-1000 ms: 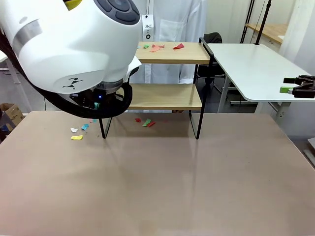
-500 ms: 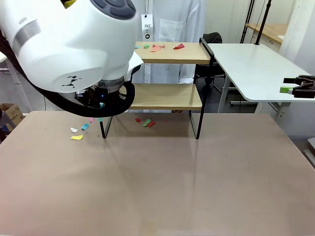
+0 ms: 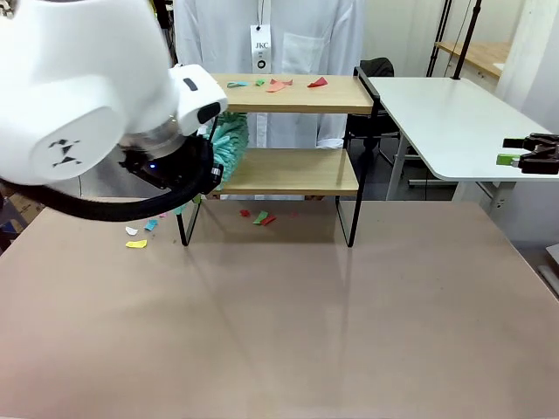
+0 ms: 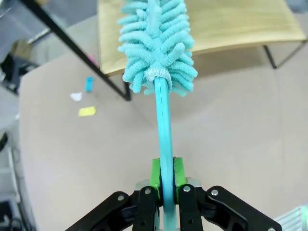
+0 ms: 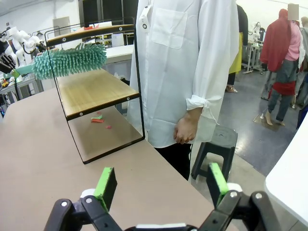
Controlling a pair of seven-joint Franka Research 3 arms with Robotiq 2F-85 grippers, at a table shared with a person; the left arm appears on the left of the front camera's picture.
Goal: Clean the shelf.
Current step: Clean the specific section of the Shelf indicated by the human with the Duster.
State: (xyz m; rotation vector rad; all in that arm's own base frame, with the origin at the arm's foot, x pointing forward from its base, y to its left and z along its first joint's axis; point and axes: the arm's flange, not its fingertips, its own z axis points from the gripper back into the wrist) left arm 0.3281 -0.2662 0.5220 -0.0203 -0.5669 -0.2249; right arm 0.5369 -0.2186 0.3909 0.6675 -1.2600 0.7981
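We see the shelf (image 3: 297, 172), a two-tier rack of light wooden boards in a thin black metal frame, standing upright at the far side of the table (image 3: 279, 314). Our left pincer (image 4: 167, 168) is on the near side of the rack, at its left end, apart from the boards, and it is pinching the turquoise handle (image 4: 165, 130) of a fluffy duster (image 4: 157, 45). In the left wrist view the duster's head reaches past the pincer over the wooden board, with the frame's black leg beside it; we cannot tell whether it touches the wood. On the upper board, in the front view, lie a blue scrap (image 3: 237, 84), a small green scrap (image 3: 259, 82), some salmon scraps (image 3: 278, 85) and a red scrap (image 3: 317, 82). Beneath the rack, on the table, are red and green scraps (image 3: 263, 218), while a yellow scrap (image 3: 136, 244), a white scrap (image 3: 131, 231) and another blue scrap (image 3: 151, 224) lie near its left leg. Our right pincer (image 5: 161, 185) is spread wide with nothing between its fingers, well apart from the shelf. Behind the rack stands a person in a white shirt (image 5: 185, 72), one hand (image 5: 186, 129) hanging low beside the rack.
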